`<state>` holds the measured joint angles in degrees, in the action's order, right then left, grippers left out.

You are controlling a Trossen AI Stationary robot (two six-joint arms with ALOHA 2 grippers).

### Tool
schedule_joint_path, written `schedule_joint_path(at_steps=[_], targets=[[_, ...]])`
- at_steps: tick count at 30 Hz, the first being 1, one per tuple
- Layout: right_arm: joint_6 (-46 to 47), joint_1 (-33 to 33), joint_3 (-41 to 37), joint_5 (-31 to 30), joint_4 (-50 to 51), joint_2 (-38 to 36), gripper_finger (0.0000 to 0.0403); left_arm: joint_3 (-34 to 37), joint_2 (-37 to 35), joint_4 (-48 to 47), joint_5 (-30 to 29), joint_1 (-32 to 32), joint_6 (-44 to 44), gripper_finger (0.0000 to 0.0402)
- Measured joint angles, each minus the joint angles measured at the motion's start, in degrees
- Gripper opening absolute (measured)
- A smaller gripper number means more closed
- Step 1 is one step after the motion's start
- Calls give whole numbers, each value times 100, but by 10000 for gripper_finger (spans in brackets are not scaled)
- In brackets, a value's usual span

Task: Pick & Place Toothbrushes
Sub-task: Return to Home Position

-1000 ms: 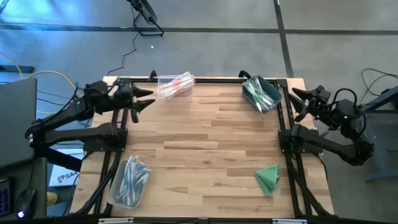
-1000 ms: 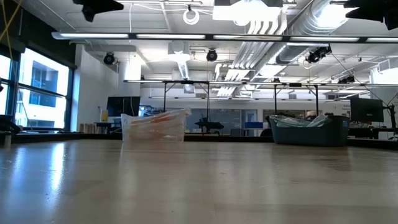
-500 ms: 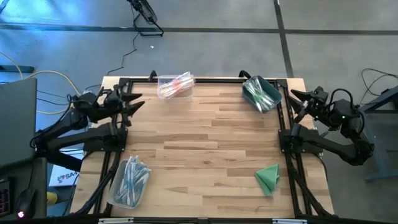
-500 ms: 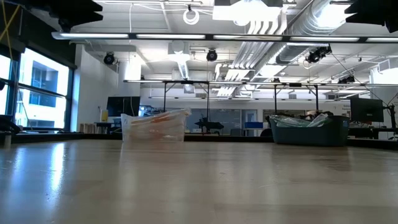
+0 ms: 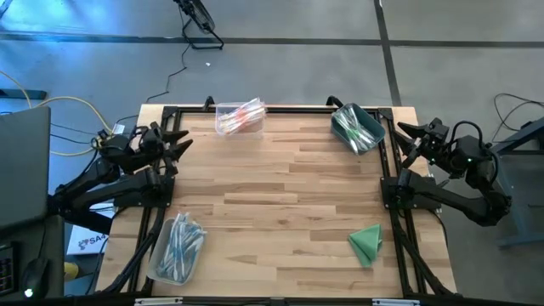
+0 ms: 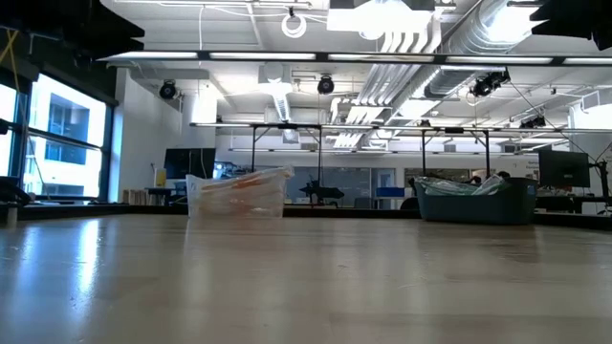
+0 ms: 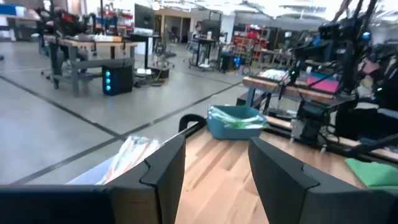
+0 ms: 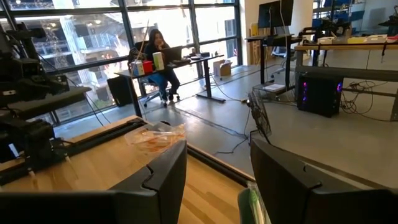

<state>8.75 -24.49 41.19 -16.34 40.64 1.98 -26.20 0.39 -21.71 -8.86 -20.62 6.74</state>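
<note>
High view of the counter, with one arm at each side edge. The left claw hangs at the far left edge and the right claw at the far right edge. In the wrist views each claw's fingers stand apart with nothing between them. The toothbrushes lie sorted in three bins. The orange toothbrushes are in the transparent bin at the far edge, left of centre. The green toothbrushes are in the blue bin at the far right, just beside the right claw. The blue toothbrushes are in the gray bin at the near left corner. A folded green cloth lies near the right edge, well apart from every bin. A black rail runs along the far edge behind the two far bins. In the right wrist view a person sits at a desk in the room beyond the counter.
</note>
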Motion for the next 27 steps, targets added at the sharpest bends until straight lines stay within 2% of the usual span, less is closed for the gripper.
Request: schedule_joint_path(at_steps=[15,19,27], targets=[[36,0,0,-2,-12,0,172,88,-5,-418,-702,0,237,171],[44,0,0,-2,-13,0,172,449,1,-303,-709,0,237,171],[43,0,0,-26,-104,0,172,1575,1,1012,-1145,2,213,171]])
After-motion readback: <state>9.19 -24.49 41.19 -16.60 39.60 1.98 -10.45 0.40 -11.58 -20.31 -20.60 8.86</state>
